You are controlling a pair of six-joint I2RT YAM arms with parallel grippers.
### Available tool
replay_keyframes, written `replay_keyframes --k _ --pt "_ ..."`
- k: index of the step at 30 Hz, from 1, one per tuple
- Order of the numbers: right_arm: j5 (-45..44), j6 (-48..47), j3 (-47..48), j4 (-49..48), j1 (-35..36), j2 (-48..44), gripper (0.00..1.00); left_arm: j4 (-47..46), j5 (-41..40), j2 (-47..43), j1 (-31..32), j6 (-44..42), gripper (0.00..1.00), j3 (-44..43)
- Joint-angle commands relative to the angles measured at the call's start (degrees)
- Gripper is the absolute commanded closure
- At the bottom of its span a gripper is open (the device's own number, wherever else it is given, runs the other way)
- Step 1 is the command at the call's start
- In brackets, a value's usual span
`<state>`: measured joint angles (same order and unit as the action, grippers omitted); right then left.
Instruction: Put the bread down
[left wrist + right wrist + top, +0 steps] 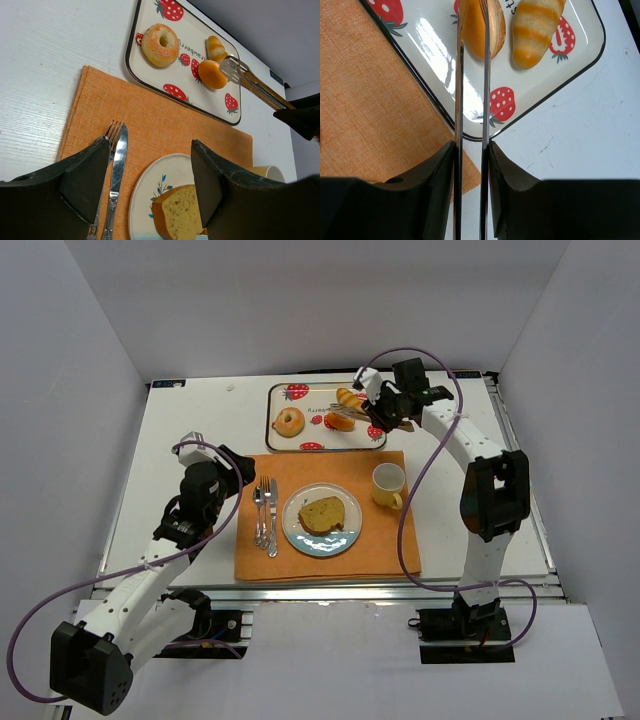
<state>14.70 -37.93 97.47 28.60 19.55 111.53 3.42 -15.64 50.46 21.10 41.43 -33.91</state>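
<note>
A strawberry-print tray (pixel 278 440) at the back holds a ring-shaped bread (pixel 289 422), a round orange bun (pixel 340 420) and a striped roll (pixel 349 397). My right gripper (pixel 385 410) is shut on metal tongs (pixel 458 100), its jaws pressing the two blades (pixel 471 147). The tong tips reach the round bun (pixel 492 25); whether they pinch it I cannot tell. The striped roll (pixel 535 30) lies just right of them. My left gripper (pixel 235 475) hangs open and empty over the orange placemat (pixel 150 145). A bread slice (pixel 322 515) lies on a plate (pixel 295 530).
A fork and knife (pixel 265 515) lie on the placemat (pixel 380 540) left of the plate. A yellow mug (pixel 388 483) stands at the plate's right. White walls close in the table on three sides.
</note>
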Motion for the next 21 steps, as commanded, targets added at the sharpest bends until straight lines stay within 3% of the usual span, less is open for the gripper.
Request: replay_keyframes --k 1,21 --pt "-1.16 -1.62 3.34 -1.62 -0.30 -0.78 0.63 -0.96 -0.01 -0.71 -0.36 0.49 0.24 0.42" --pt "-1.78 -1.97 0.96 -2.50 -2.15 1.15 0.55 -1.75 0.43 0.87 -0.36 0.41 0.24 0.42"
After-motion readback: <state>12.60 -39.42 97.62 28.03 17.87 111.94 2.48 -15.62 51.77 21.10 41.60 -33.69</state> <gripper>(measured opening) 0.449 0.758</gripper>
